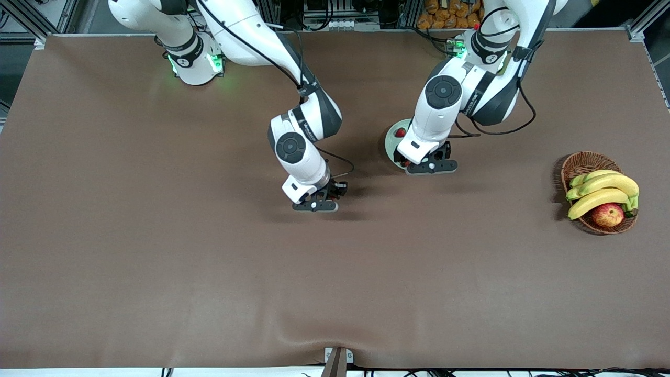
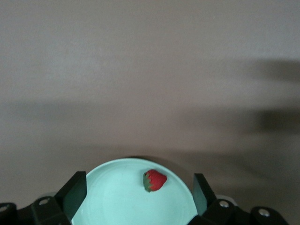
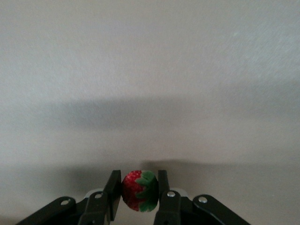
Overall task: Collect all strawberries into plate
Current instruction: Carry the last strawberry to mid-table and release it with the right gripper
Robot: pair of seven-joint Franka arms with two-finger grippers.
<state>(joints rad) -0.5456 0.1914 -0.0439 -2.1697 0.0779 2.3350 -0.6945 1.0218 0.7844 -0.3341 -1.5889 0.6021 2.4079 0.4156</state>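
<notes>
In the front view, a brown cloth covers the whole table; metal framing and cables line the edge by the robots' bases. The pale green plate lies mid-table, mostly hidden under the left arm, with one strawberry showing on it. A wicker basket of bananas and an apple sits toward the left arm's end. The right gripper is low over bare cloth.

The left wrist view shows the left gripper spread wide over the plate, with a second strawberry lying near the rim, red with a green cap.

The right wrist view shows the right gripper pinching a third strawberry, green cap outward.
</notes>
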